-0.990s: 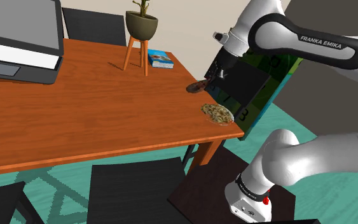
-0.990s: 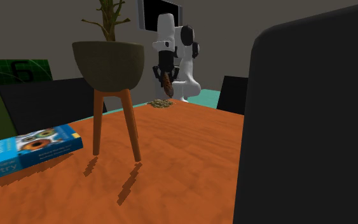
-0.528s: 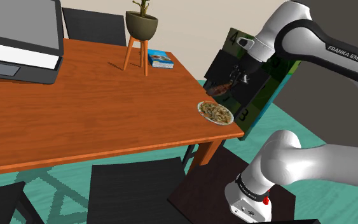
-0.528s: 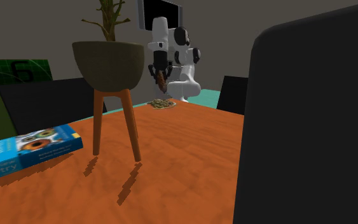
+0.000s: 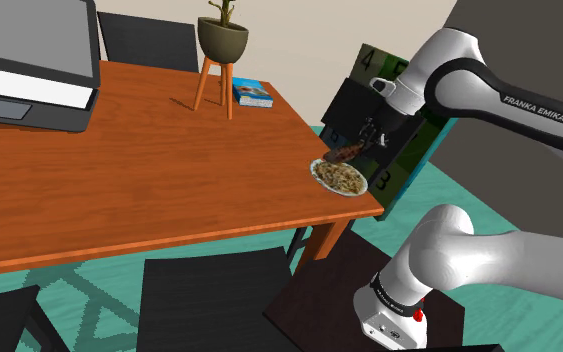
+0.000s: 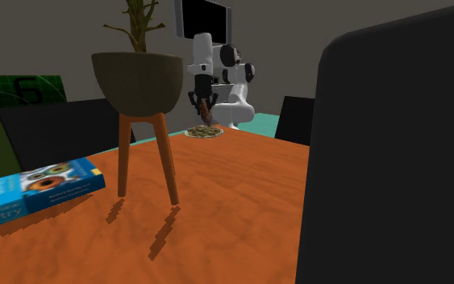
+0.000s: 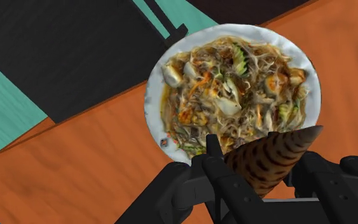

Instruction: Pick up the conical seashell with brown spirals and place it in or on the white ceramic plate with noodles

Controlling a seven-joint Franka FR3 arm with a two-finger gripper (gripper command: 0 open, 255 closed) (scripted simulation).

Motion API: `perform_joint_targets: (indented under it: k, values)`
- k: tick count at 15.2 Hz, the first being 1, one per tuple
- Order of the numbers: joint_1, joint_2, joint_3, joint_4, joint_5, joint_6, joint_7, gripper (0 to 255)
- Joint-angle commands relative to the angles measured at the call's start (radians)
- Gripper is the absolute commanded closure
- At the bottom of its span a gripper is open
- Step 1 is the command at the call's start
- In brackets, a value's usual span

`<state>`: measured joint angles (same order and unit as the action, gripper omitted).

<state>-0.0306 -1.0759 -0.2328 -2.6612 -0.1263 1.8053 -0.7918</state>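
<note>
The gripper [image 7: 258, 170] has dropped lower — its fingers clamp the brown-striped seashell [image 7: 278, 151] just above the noodle plate [image 7: 153, 95] near the corner of the table [image 5: 119, 185].

My fingers [image 7: 228, 184] look matt black, my arm [image 5: 489, 255] glossy white. The shell [image 7: 269, 156] looks matt. The plate [image 7: 153, 95] is smooth white, the table [image 5: 149, 170] matt grained wood.

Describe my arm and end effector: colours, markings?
The arm has white rounded links, dark joints, white FRANKA EMIKA lettering on a dark band, and a small red spot near the base. The end effector is all black, with two fingers.
</note>
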Motion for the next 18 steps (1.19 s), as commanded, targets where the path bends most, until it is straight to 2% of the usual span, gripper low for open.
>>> perform_joint_targets:
  k: [1, 5, 12, 13, 18]
  values:
    - [-0.004, -0.007, -0.005, -0.030, -0.005, 0.024, -0.002, 255]
    - [-0.010, -0.016, -0.014, -0.083, -0.014, 0.066, -0.004, 255]
    - [-0.010, -0.016, -0.014, -0.082, -0.014, 0.067, -0.004, 255]
    - [-0.010, -0.016, -0.014, -0.082, -0.014, 0.067, -0.004, 0]
    - [-0.010, -0.016, -0.014, -0.082, -0.014, 0.067, -0.004, 0]
